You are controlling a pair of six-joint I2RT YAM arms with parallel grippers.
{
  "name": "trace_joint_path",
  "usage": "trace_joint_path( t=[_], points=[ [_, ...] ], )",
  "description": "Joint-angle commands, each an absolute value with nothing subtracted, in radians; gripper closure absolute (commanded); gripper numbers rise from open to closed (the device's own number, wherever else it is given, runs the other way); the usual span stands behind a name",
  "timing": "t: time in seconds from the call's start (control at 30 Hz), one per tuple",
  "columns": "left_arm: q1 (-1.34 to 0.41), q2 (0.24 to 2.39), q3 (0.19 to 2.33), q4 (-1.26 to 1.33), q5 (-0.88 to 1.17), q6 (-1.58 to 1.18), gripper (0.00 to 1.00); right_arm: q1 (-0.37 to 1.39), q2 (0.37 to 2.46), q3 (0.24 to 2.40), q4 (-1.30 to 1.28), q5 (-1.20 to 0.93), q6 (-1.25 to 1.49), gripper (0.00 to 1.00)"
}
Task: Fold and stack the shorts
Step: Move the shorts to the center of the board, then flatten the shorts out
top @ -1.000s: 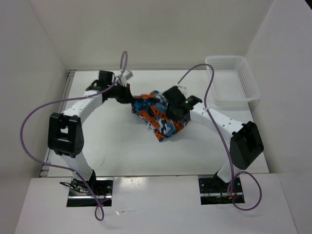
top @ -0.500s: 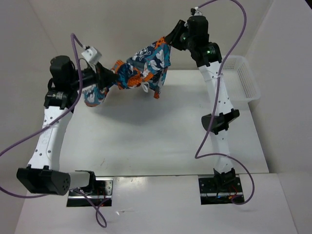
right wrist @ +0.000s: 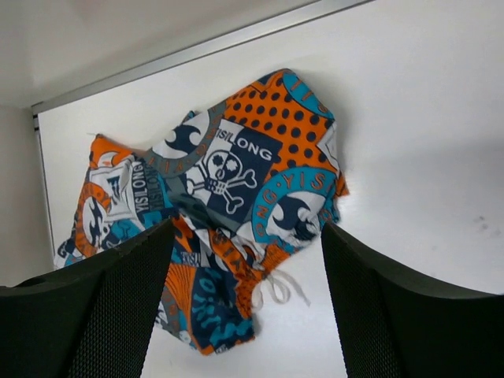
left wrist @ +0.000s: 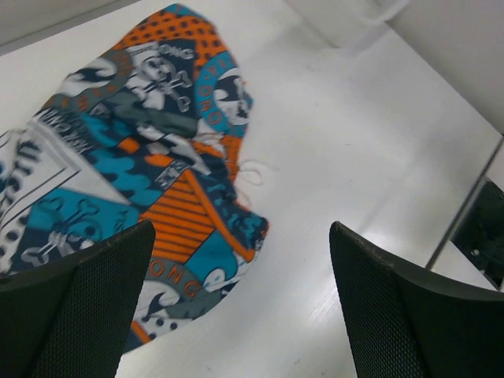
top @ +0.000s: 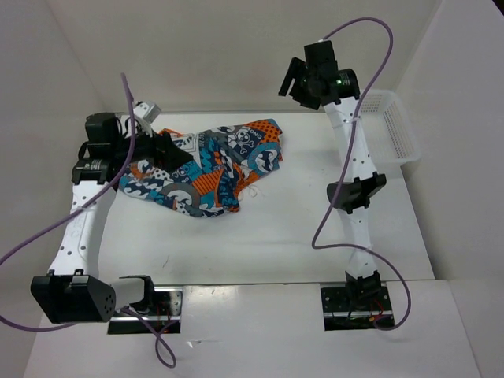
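Note:
The shorts (top: pixel 213 165) lie loosely spread and rumpled on the white table (top: pixel 276 228), toward its back left, with their skull and patchwork print facing up. My left gripper (top: pixel 170 150) hovers over their left part, open, with nothing between its fingers; its own view shows the shorts (left wrist: pixel 150 157) under and beyond the left gripper (left wrist: pixel 240 264). My right gripper (top: pixel 293 80) hangs high above the table's back, open and empty. From there the right gripper (right wrist: pixel 248 252) looks down on the shorts (right wrist: pixel 228 189) and their white drawstring (right wrist: pixel 277 287).
A white mesh basket (top: pixel 390 130) stands at the back right corner of the table. White walls close in the table at the back and on both sides. The arms' bases sit at the near edge.
Both grippers have opened and let go of the shorts, which hung stretched between them in the air and now lie on the table. The left gripper has risen.

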State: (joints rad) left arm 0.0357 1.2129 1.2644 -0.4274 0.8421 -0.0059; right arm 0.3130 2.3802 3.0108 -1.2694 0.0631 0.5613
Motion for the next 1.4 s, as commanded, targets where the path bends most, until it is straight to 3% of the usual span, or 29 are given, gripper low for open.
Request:
trace_joint_path(
  t=[0.0,0.13,0.17,0.2,0.23,0.3,0.4,0.5,0.7,0.83,1.0,1.37],
  points=[
    [0.113,1.186,1.295,-0.469,0.801,0.000,0.03,0.325,2.176,2.918,-1.302,0.150,0.532,0.20],
    [0.167,1.206,1.295,-0.538,0.700,0.000,0.04,0.325,1.988,2.540,-1.278,0.230,0.569,0.20],
    [0.182,1.206,1.295,-0.564,0.678,0.000,0.04,0.325,1.853,2.428,-1.237,0.265,0.569,0.20],
    [0.195,1.219,1.295,-0.565,0.646,0.000,0.04,0.316,1.759,2.135,-1.168,0.265,0.569,0.20],
    [0.195,1.232,1.295,-0.575,0.626,0.000,0.04,0.296,1.658,1.980,-0.999,0.247,0.580,0.20],
    [0.195,1.245,1.275,-0.575,0.595,0.000,0.04,0.176,1.398,1.596,-0.875,0.050,0.624,0.20],
    [0.195,1.265,1.240,-0.548,0.546,0.000,0.05,0.175,1.185,1.258,-0.723,-0.119,0.661,0.20],
    [0.204,1.266,1.224,-0.525,0.535,0.000,0.07,0.253,1.125,1.058,-0.583,-0.228,0.719,0.20],
    [0.204,1.292,1.204,-0.489,0.551,0.000,0.12,0.495,1.253,0.965,-0.290,-0.286,0.856,0.20],
    [0.204,1.282,1.204,-0.489,0.580,0.000,0.08,0.622,1.506,1.020,-0.166,-0.319,0.920,0.18],
    [0.204,1.261,1.215,-0.500,0.601,0.000,0.08,0.647,1.698,1.051,0.012,-0.402,1.015,0.20],
    [0.204,1.218,1.215,-0.509,0.601,0.000,0.07,0.667,1.948,1.210,0.002,-0.368,0.979,0.31]
  ],
)
